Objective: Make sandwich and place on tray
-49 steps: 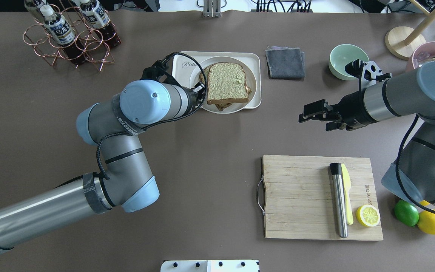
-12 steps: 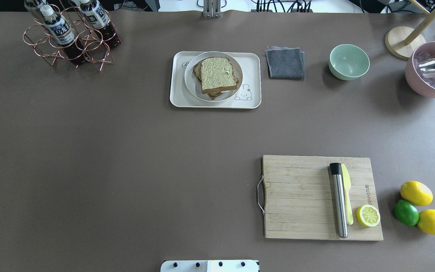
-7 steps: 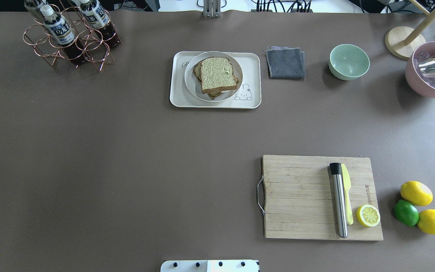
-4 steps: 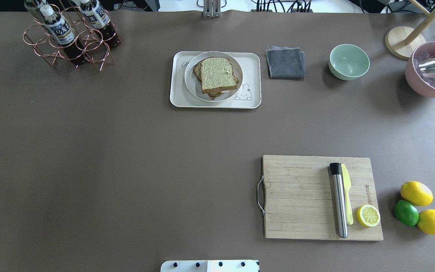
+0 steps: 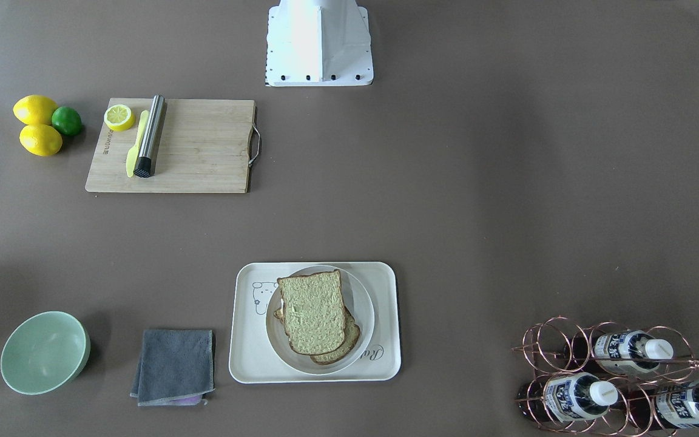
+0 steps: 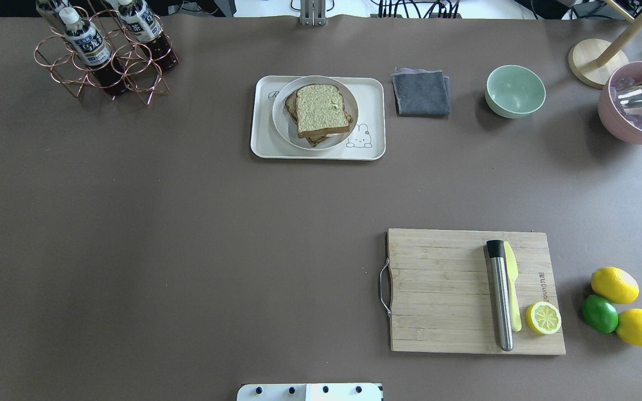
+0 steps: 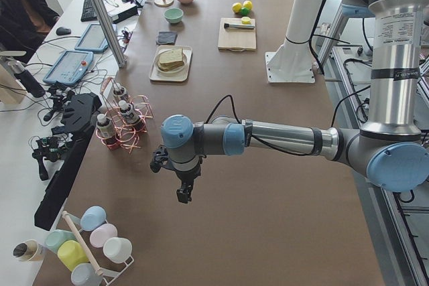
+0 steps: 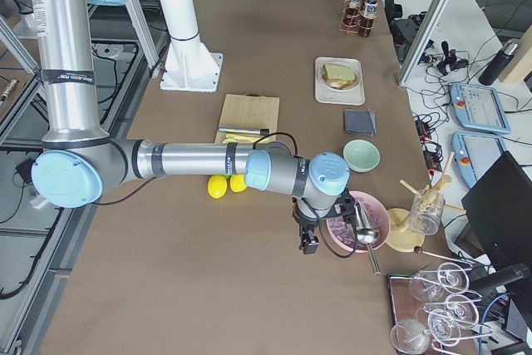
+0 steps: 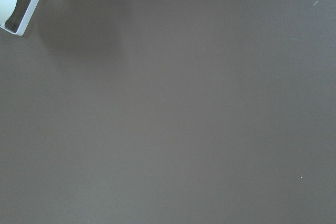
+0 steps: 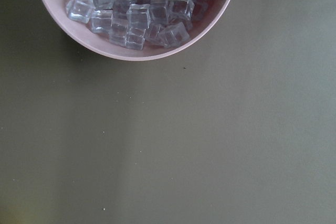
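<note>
The sandwich (image 6: 321,111), two pale brown-crusted bread slices with a sliver of white between them, lies on a round white plate (image 6: 349,100). The plate stands on the cream tray (image 6: 371,92) at the table's far middle. They also show in the front-facing view as sandwich (image 5: 313,312) and tray (image 5: 252,358). My left gripper (image 7: 182,195) hangs over bare table near the bottle rack and shows only in the exterior left view. My right gripper (image 8: 309,245) hangs beside the pink bowl and shows only in the exterior right view. I cannot tell whether either is open or shut.
A wooden cutting board (image 6: 443,289) at the near right carries a steel rod (image 6: 500,301), a yellow knife and a lemon half (image 6: 543,318). Two lemons and a lime (image 6: 599,313) lie beside it. Grey cloth (image 6: 421,92), green bowl (image 6: 515,91), pink ice bowl (image 6: 636,106) and bottle rack (image 6: 103,53) line the far edge.
Since 6.7 s ago both arms have left the overhead view and the plate with the sandwich sits further left and back on the tray. Over the last 1.6 s nothing on the table has moved.
</note>
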Robot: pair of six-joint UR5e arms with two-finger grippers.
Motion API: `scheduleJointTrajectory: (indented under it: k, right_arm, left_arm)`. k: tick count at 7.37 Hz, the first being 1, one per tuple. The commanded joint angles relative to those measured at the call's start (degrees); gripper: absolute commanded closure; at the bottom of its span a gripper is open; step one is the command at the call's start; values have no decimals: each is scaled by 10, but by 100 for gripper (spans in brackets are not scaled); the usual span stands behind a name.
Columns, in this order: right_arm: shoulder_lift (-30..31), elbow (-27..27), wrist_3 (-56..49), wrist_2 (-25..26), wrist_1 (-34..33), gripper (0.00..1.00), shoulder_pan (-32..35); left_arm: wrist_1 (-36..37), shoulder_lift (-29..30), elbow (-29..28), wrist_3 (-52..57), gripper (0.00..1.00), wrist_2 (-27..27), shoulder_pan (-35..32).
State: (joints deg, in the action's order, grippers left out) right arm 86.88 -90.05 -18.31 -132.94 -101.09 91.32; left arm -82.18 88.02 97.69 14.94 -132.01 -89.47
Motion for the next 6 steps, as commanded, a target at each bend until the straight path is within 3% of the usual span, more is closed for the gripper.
scheduleJointTrajectory:
  k: [1,6]
  right_arm:
    - [1,4,18,0,11,0,1]
    - [-5,1,61,0,12,0,0]
  left_arm:
    - [-1,1,0,-1,2,0,0]
    - [-1,7,-1,-3,2,1,0]
